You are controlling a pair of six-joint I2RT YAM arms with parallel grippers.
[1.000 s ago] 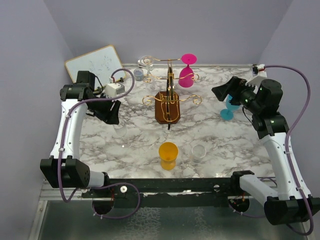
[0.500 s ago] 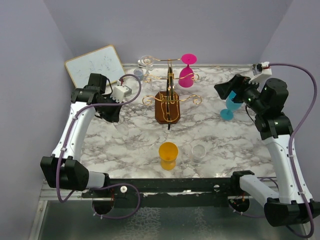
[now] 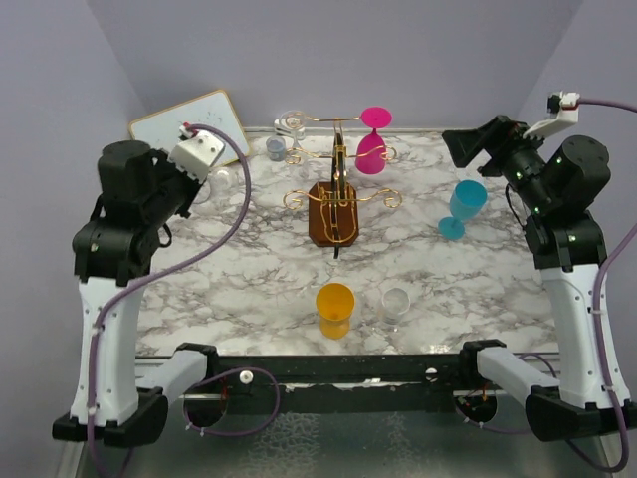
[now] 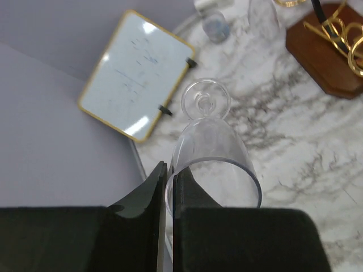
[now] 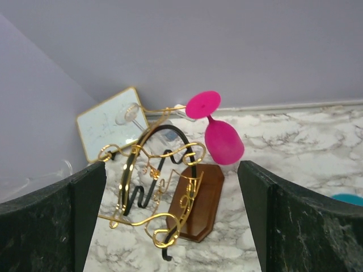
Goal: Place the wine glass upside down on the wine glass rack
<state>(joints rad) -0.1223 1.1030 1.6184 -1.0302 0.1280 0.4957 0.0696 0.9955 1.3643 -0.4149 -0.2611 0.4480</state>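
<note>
The gold wire wine glass rack [image 3: 336,189] stands on its brown wooden base at the back centre of the marble table [image 3: 249,269]. It also shows in the right wrist view [image 5: 164,170]. A pink wine glass [image 3: 371,149] hangs upside down on it, and a clear one [image 3: 291,123] hangs at its back left. My left gripper [image 4: 168,187] is shut on the rim of a clear wine glass [image 4: 212,141], held in the air with its foot pointing away. In the top view it [image 3: 204,187] is raised at the left. My right gripper [image 3: 463,147] is open and empty, high at the back right.
A blue wine glass [image 3: 463,204] stands upright on the table at the right. An orange cup [image 3: 334,307] and a small clear cup [image 3: 396,302] stand near the front. A whiteboard [image 3: 189,124] leans at the back left, with a small grey cup [image 3: 275,147] beside it.
My left arm has risen and swung back to the left, lifting the clear wine glass off the table. My right gripper has moved up and back, away from the blue glass.
</note>
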